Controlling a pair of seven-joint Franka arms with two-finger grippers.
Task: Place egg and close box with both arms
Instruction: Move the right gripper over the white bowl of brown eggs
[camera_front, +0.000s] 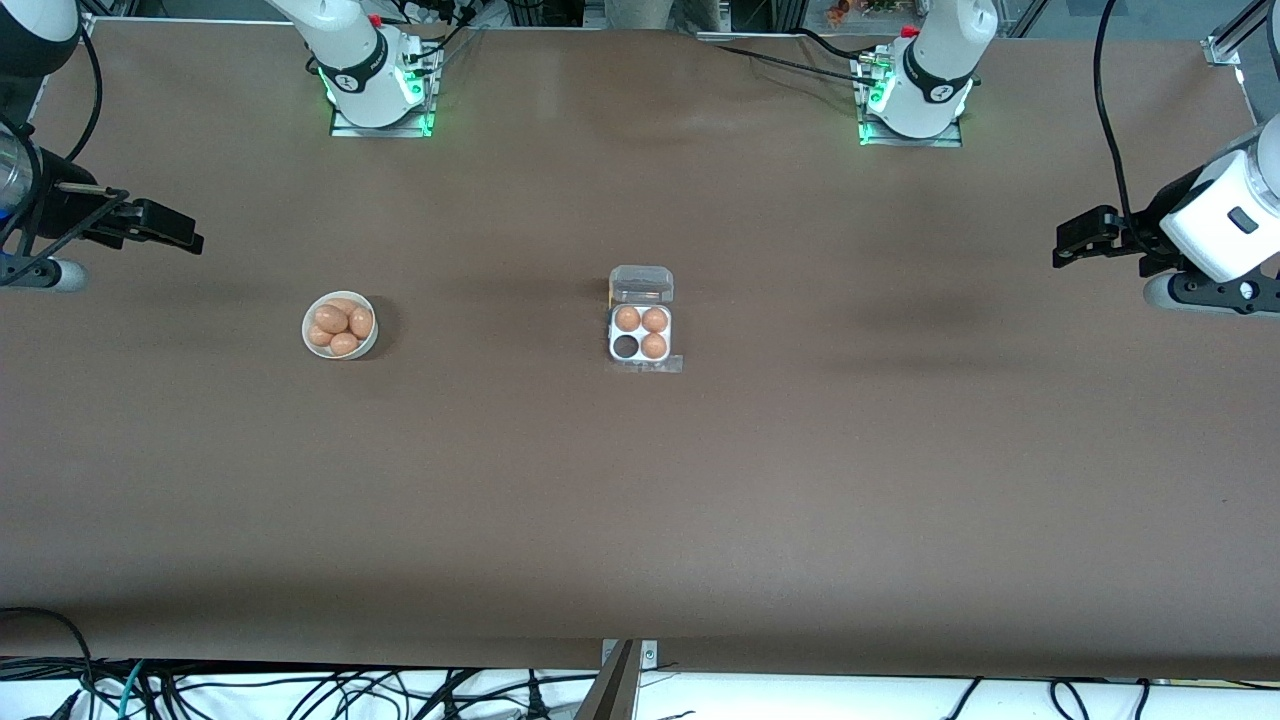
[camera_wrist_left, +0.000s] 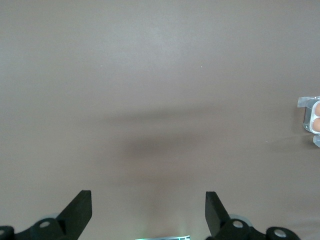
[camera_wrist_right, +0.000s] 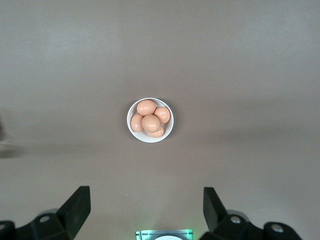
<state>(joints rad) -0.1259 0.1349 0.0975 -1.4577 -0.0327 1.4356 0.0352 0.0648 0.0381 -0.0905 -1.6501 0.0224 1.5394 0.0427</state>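
At the centre of the front view, the box (camera_front: 641, 335) sits on the brown table (camera_front: 640, 500) with its clear lid (camera_front: 641, 284) thrown back toward the robots' bases; three cells hold eggs and the lower-left cell (camera_front: 626, 346) is empty. Toward the middle left of the frame, a white bowl (camera_front: 340, 325) carries a pile of brown eggs (camera_wrist_right: 150, 120). The right gripper (camera_front: 165, 228) hangs at the left edge, its jaws spread wide and empty in the right wrist view; the left gripper (camera_front: 1085, 240) hangs at the right edge, likewise spread over bare table. The likely trouble lies in the bowl: the eggs are heaped and touching, so fingers closing on one may nudge its neighbours or slip off the rounded shell. The light carton could also skid if the lid is pressed from one side without the other arm steadying it. Room is generous: bowl and box stand well apart, with bare table all around and every table edge distant.
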